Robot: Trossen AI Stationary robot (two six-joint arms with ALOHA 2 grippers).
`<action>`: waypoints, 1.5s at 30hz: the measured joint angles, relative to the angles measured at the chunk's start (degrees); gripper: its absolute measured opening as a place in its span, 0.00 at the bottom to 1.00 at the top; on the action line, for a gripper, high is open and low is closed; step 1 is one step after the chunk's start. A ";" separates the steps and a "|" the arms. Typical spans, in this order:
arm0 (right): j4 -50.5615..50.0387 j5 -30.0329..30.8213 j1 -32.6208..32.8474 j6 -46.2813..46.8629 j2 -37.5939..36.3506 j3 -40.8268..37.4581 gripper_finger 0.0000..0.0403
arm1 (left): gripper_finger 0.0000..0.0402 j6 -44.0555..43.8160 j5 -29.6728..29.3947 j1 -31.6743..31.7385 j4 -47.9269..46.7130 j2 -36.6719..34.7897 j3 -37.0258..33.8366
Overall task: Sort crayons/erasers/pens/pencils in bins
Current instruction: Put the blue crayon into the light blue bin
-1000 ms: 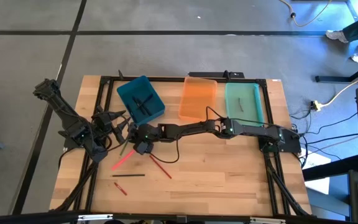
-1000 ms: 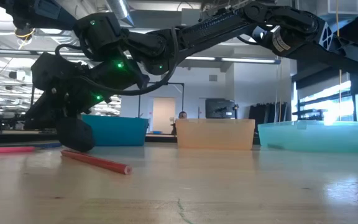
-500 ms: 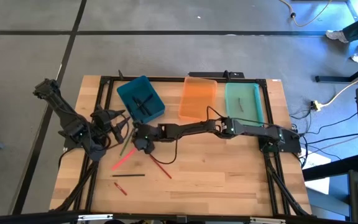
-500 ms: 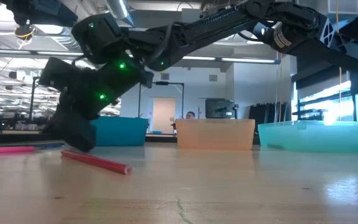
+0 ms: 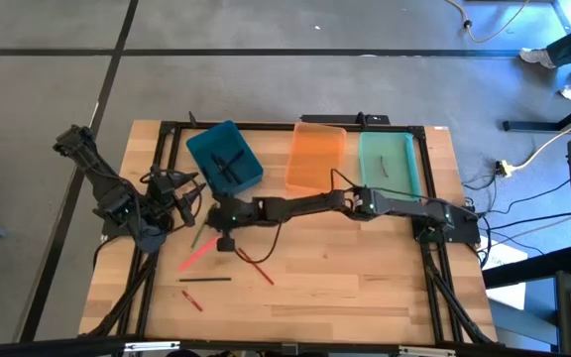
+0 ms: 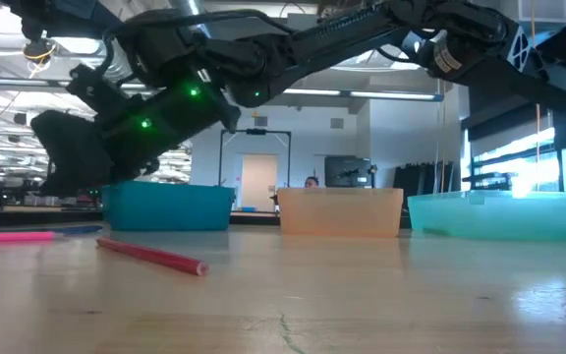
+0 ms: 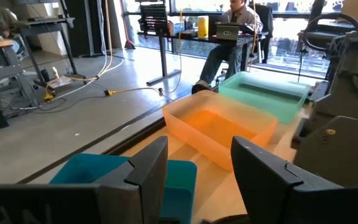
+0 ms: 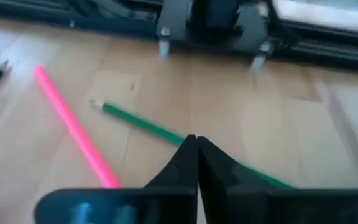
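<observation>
Pick step in hand. Right gripper pressed together over the green pencil lying on the bench; grip not confirmed. Left gripper spread, waiting beside the teal bin. Next: reopen the right gripper.

From my station, the right gripper's closed fingertips cover the middle of the green pencil — I cannot tell whether it is pinched. The pink stick runs behind the gripper body — its far end hidden.
</observation>
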 joint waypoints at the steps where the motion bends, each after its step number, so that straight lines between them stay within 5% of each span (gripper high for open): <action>1: 0.98 1.30 0.25 -0.21 0.17 0.01 0.01 | 0.42 0.00 -0.01 0.00 0.15 -0.01 0.00; 23: 5.84 4.65 -0.19 2.76 5.35 0.28 0.01 | 0.42 0.05 0.24 0.00 0.37 0.00 0.00; 29: -1.39 4.26 -0.14 1.43 3.57 0.44 0.01 | 0.42 0.08 0.62 -0.01 0.37 -0.02 0.00; 38: -15.41 -4.23 1.50 2.01 -4.74 0.43 0.02 | 0.42 0.16 0.66 -0.01 0.34 0.00 0.01; 45: -24.92 -4.65 0.24 -12.06 -7.17 0.46 0.13 | 0.42 0.14 0.66 0.00 1.25 0.00 0.02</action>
